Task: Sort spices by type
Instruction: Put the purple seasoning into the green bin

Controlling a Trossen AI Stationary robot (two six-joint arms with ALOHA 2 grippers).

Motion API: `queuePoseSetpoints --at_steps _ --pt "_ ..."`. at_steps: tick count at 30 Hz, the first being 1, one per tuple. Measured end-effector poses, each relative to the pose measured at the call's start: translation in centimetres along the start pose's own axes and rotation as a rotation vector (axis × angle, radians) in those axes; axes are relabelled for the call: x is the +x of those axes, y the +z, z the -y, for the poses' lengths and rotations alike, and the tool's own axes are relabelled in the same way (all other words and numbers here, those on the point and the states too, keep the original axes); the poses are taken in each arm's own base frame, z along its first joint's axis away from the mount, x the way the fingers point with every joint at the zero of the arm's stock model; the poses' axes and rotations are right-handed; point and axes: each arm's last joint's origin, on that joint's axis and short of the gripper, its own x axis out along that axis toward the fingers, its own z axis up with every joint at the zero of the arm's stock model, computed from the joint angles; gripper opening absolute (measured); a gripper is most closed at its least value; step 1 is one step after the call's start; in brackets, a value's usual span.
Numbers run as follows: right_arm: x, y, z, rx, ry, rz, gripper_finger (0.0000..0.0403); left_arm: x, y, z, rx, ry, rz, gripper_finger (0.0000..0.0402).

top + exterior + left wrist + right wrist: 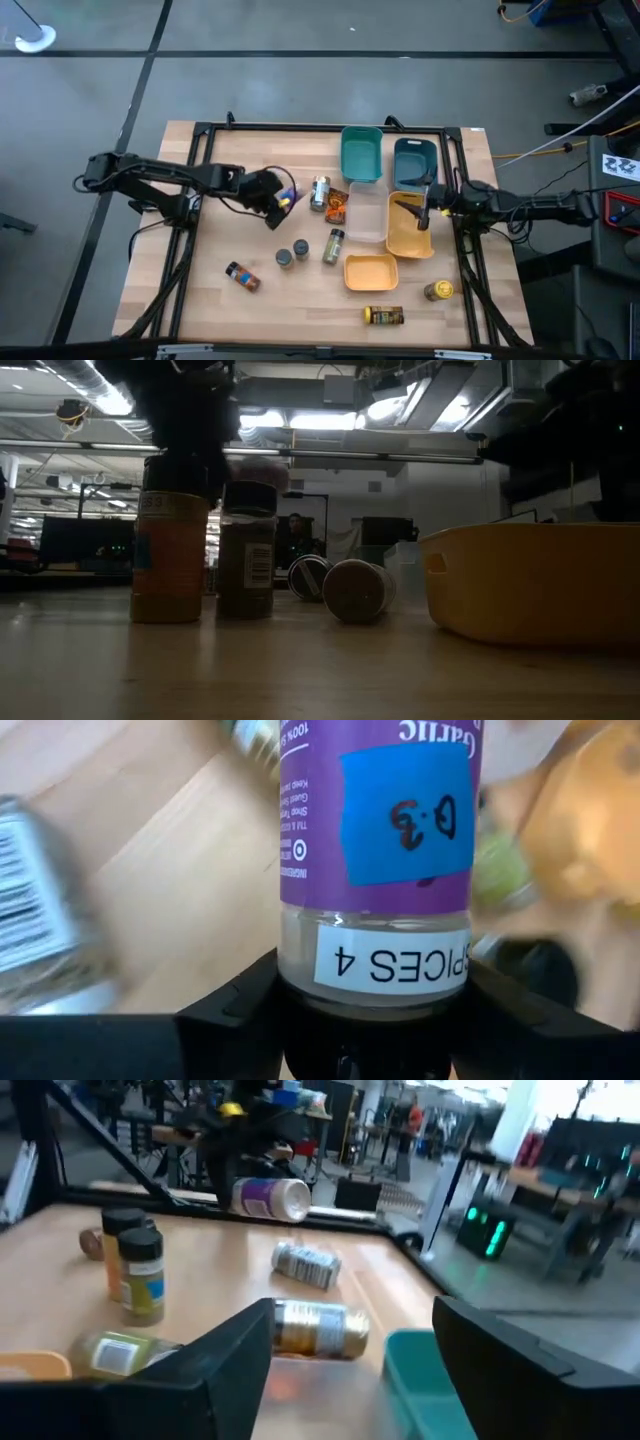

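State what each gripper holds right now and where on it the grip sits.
The left gripper clamps the purple-labelled garlic jar at its clear end, by the white sticker. The right gripper is open above the bins and holds nothing.

My two arms (150, 178) are dark and jointed, trailing black cables; my fingers (215, 1370) are matte black wedges.

The high camera looks straight down on the whole wooden table (300, 290); the low one sits at tabletop height, facing the room. The left wrist camera is very close to a purple-labelled jar (375, 840) (probably garlic), which the right wrist camera sees from far across the table.
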Motion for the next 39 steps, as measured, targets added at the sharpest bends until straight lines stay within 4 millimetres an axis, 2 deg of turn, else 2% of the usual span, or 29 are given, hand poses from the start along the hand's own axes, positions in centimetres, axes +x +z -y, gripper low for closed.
queuePoseSetpoints --at_steps 10,16,22,30,39 --pt "1.8 1.6 0.2 -0.410 -0.047 -0.088 0.0276 -0.5 3.3 0.6 -0.216 -0.217 0.222 0.0201" --pt "4.0 2.8 0.0 -0.659 -0.064 -0.063 0.0276 -1.0 4.5 1.3 -0.342 -0.342 0.315 0.0202" --pt "7.0 4.2 -0.3 -0.886 -0.092 -0.026 0.0276 -1.2 4.8 1.6 -0.473 -0.401 0.319 0.0202" --pt "12.3 6.1 -1.0 -0.990 -0.059 -0.070 0.0276 0.2 5.0 2.2 -0.600 -0.457 0.298 0.0203" --pt "17.5 6.5 -1.9 -1.074 -0.017 -0.116 0.0276 1.0 4.8 3.3 -0.639 -0.527 0.275 0.0203"
